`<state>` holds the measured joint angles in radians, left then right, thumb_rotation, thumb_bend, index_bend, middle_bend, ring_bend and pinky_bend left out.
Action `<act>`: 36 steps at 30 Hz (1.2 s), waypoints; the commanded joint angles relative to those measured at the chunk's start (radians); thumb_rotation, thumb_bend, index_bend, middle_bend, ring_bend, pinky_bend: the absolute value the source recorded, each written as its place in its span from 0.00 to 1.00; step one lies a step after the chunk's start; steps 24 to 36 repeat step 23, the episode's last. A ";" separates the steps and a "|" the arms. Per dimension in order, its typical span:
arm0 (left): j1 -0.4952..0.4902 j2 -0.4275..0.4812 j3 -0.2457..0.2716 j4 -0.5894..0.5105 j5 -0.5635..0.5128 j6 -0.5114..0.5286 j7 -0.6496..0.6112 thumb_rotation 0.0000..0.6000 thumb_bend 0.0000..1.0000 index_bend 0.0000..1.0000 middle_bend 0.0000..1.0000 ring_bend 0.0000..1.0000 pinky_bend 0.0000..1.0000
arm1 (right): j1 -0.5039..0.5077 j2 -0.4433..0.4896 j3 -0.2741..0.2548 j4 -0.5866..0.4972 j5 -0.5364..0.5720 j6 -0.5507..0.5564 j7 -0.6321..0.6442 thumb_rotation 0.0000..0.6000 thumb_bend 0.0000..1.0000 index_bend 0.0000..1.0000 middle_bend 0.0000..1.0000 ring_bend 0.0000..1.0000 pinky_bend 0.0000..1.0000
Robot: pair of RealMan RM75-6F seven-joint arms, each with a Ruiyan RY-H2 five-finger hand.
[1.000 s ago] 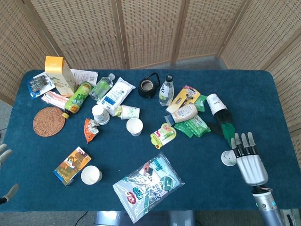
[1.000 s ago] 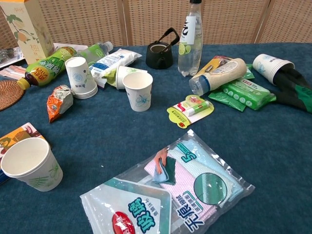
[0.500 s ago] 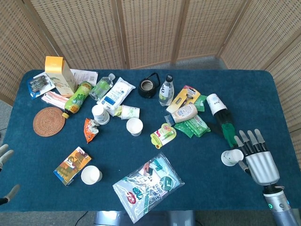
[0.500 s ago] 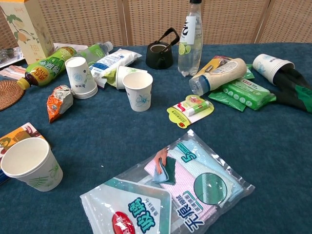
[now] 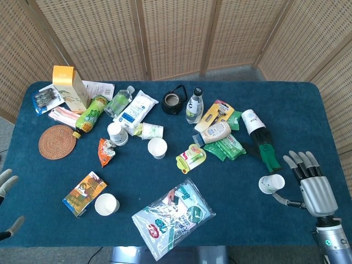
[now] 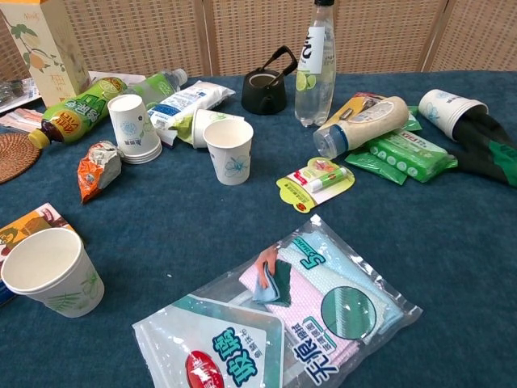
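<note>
The small paper cup (image 5: 271,183) stands upside down near the worktop's (image 5: 165,181) right edge, at about four o'clock from the worktop's middle. It is white, round-rimmed and smooth. A second ago the right robot hand (image 5: 311,184) lay over and just behind it; half a second ago it had slid right. Now it sits at three o'clock from the cup, its fingers spread and holding nothing, its thumb reaching toward the cup, though whether the two touch cannot be told. The cup itself has not moved.

The worktop is covered in dark blue, felt-like cloth. A glossy plastic pack of cleaning cloths (image 5: 173,215) lies flat at six o'clock. A dark green glove (image 5: 264,148), limp and crumpled, lies at twelve o'clock from the cup, with another paper cup (image 5: 252,121) tipped on its side at its far end.

The left robot hand (image 5: 6,184) shows only as pale fingertips at the left edge, apart and holding nothing there.
</note>
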<state>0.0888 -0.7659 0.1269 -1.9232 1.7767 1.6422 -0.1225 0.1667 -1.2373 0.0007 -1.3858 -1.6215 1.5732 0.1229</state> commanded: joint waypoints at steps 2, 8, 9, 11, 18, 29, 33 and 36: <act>0.001 0.001 0.002 0.002 0.005 0.003 -0.002 1.00 0.35 0.00 0.00 0.00 0.00 | -0.012 0.034 -0.011 -0.058 0.020 -0.032 0.049 0.48 0.16 0.04 0.00 0.00 0.00; 0.005 0.001 0.002 0.006 0.007 0.011 -0.008 1.00 0.35 0.00 0.00 0.00 0.00 | -0.034 0.061 -0.007 -0.116 0.037 -0.026 0.007 0.47 0.16 0.04 0.00 0.00 0.00; 0.005 0.001 0.002 0.006 0.007 0.012 -0.008 1.00 0.35 0.00 0.00 0.00 0.00 | -0.041 0.063 -0.003 -0.124 0.042 -0.020 -0.016 0.47 0.16 0.04 0.00 0.00 0.00; 0.006 0.000 0.002 0.006 0.004 0.012 -0.006 1.00 0.35 0.00 0.00 0.00 0.00 | -0.050 0.065 0.000 -0.138 0.050 -0.013 -0.040 0.47 0.17 0.03 0.00 0.00 0.00; 0.005 -0.009 -0.002 0.001 -0.003 0.005 0.021 1.00 0.35 0.00 0.00 0.00 0.00 | -0.076 0.094 0.015 -0.220 0.095 -0.013 -0.123 0.47 0.17 0.03 0.00 0.00 0.00; 0.003 -0.011 -0.002 -0.002 -0.007 -0.002 0.030 1.00 0.35 0.00 0.00 0.00 0.00 | -0.089 0.106 0.023 -0.272 0.082 0.013 -0.170 0.47 0.17 0.03 0.00 0.00 0.00; 0.003 -0.011 -0.002 -0.002 -0.007 -0.002 0.030 1.00 0.35 0.00 0.00 0.00 0.00 | -0.089 0.106 0.023 -0.272 0.082 0.013 -0.170 0.47 0.17 0.03 0.00 0.00 0.00; 0.003 -0.011 -0.002 -0.002 -0.007 -0.002 0.030 1.00 0.35 0.00 0.00 0.00 0.00 | -0.089 0.106 0.023 -0.272 0.082 0.013 -0.170 0.47 0.17 0.03 0.00 0.00 0.00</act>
